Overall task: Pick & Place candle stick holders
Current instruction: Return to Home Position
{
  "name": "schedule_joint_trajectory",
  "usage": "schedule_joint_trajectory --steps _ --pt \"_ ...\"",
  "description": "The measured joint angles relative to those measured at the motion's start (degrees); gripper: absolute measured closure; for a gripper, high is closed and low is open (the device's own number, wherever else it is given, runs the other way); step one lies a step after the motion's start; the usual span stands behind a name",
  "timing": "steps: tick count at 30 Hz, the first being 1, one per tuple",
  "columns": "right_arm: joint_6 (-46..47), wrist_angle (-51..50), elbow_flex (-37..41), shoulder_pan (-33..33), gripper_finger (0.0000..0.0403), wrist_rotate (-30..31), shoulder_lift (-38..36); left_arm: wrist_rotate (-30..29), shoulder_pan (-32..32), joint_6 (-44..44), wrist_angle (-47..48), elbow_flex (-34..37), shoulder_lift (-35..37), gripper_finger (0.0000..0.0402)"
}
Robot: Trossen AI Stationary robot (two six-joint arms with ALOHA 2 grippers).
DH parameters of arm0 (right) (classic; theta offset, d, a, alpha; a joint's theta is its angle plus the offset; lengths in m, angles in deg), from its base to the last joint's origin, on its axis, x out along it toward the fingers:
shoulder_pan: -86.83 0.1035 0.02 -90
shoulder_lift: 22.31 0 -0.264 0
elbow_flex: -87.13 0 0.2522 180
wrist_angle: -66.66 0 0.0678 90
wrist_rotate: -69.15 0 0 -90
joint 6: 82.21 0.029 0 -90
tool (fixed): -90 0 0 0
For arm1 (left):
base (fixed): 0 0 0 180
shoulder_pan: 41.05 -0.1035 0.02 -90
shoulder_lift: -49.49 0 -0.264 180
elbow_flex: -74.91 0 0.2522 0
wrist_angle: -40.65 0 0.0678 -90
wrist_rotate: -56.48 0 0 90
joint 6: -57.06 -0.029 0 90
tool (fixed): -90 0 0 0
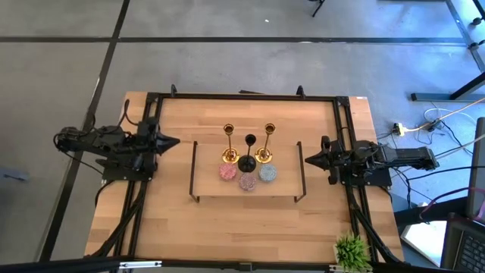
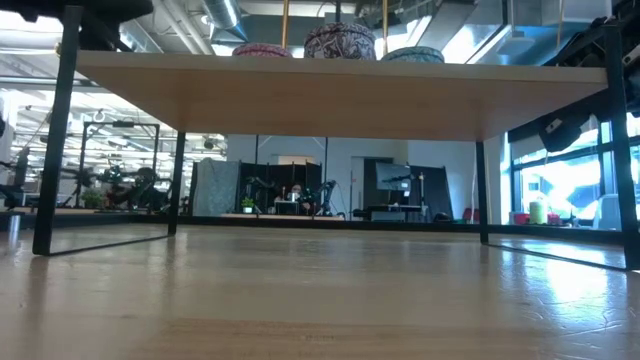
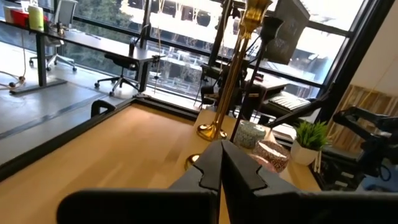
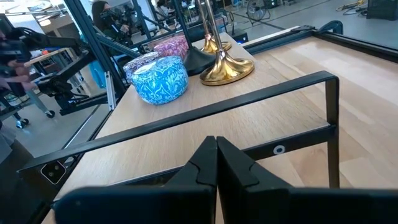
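Right up close, the right gripper [image 4: 216,140]: two dark, matte, wedge-shaped fingers pressed flat together, tips meeting, nothing between them. Just past them runs the thin black metal rail [image 4: 249,99] at the end of the shelf [image 1: 220,189], a pale wooden board with visible grain. On it sits the pale blue candle [image 4: 160,79], squat and round with a swirly glittering skin. Beside that is the flared, mirror-bright foot of a gold candle holder [image 4: 227,68].

From above, everything is gathered at the shelf's middle. A second gold candle holder [image 1: 229,144] stands upright to the left, slim stem on a round foot. The black candle holder [image 1: 248,162] stands between the two, a touch nearer the front edge. Ahead of them is a row of three rounds: pink candle [image 1: 227,172], mauve candle [image 1: 247,181] slightly forward, and the blue one on the right. They sit close to the feet.

At table height, the board stands clear of the light wood worktop [image 1: 151,220] on slim black legs.

The left gripper [image 1: 176,141] is also fully closed and empty. Its arm is folded high at the worktop's left edge, pointing at the shelf. The right arm is folded lower at the right edge, its tip just beside the rail. A spiky green plant [image 1: 352,250] sits at the near right corner.
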Motion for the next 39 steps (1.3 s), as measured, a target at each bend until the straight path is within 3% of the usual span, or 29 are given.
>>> schedule_joint_trajectory --steps 13,21,33,39 --pt "0.0 0.0 0.0 0.0 0.0402 0.02 0.01 2.9 -0.01 -0.01 -6.12 10.59 8.21 0.04" --pt "0.0 0.0 0.0 -0.01 0.0402 0.06 0.02 6.92 0.0 -0.82 -6.35 13.21 8.18 0.04" --pt "0.0 0.0 0.0 -0.01 0.0402 0.07 0.02 7.55 0.0 -1.85 -3.87 13.32 8.21 0.04" --pt "0.0 0.0 0.0 -0.02 0.0402 0.06 0.02 10.85 0.0 -0.17 -7.63 17.33 8.21 0.04"
